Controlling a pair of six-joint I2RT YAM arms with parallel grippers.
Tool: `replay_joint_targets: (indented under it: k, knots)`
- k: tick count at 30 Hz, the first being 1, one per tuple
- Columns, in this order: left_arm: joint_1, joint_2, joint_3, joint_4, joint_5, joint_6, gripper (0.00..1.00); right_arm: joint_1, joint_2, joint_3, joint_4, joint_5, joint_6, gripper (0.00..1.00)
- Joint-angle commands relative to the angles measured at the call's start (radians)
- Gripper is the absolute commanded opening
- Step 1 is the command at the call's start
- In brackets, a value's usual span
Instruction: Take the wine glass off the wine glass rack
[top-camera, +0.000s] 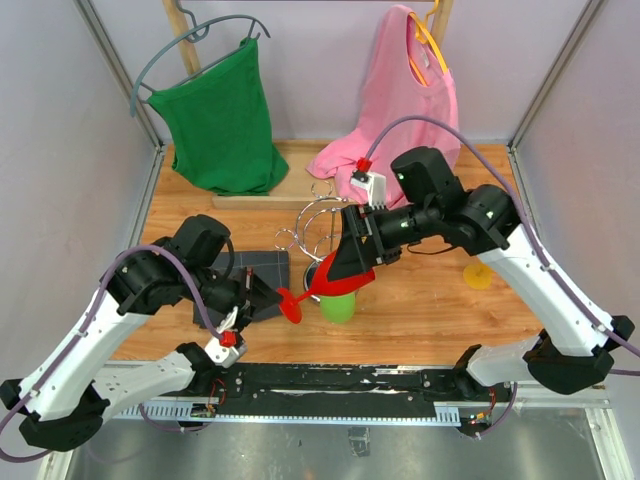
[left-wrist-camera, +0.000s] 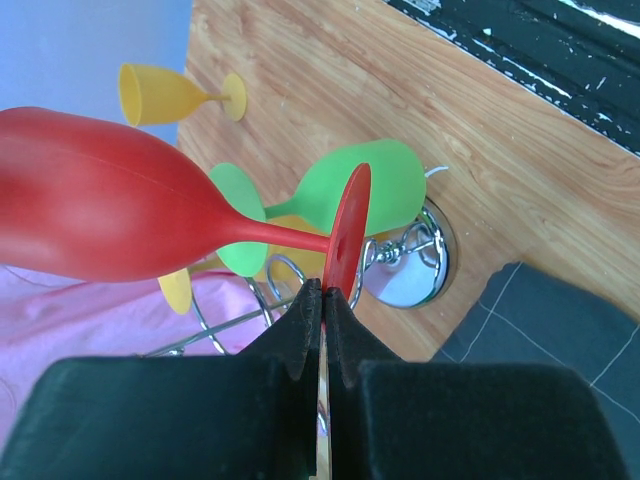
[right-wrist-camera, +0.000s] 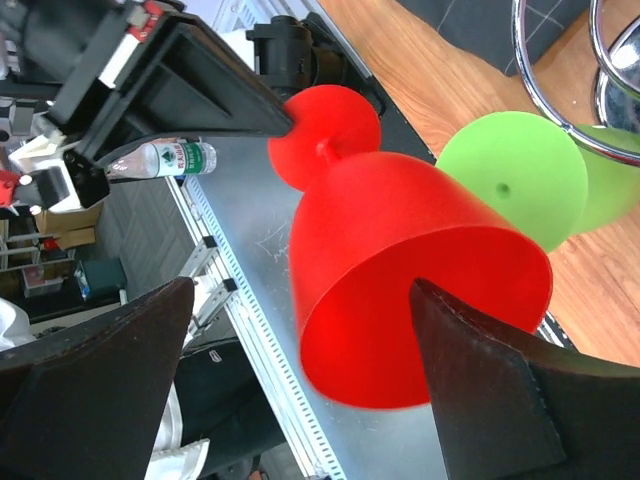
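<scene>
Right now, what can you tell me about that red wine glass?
The red wine glass looks like opaque matte plastic in one colour, with a rounded bowl, a thin stem and a flat round foot. It lies on its side in the air above the wooden table, near the chrome rack. The left gripper is shut on the edge of its foot. The right gripper is open, its fingers on either side of the bowl; whether they touch it is unclear.
</scene>
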Motion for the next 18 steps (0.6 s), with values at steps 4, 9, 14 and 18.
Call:
replay_joint_targets:
  k: [4, 9, 14, 18]
  knots:
    - [-0.009, -0.003, 0.042, 0.002, -0.002, 0.002, 0.00, 0.049, -0.024, -0.099, 0.160, 0.043, 0.069, 0.79]
    - [-0.009, -0.005, 0.035, 0.002, -0.015, 0.012, 0.00, 0.052, -0.045, -0.141, 0.236, 0.028, 0.101, 0.12]
    - [-0.009, -0.024, 0.015, 0.054, -0.029, -0.010, 0.45, 0.053, -0.072, -0.140, 0.272, 0.033, 0.114, 0.01]
    - [-0.009, -0.044, 0.012, 0.180, -0.030, -0.133, 0.99, 0.053, -0.095, -0.058, 0.205, 0.091, 0.097, 0.01]
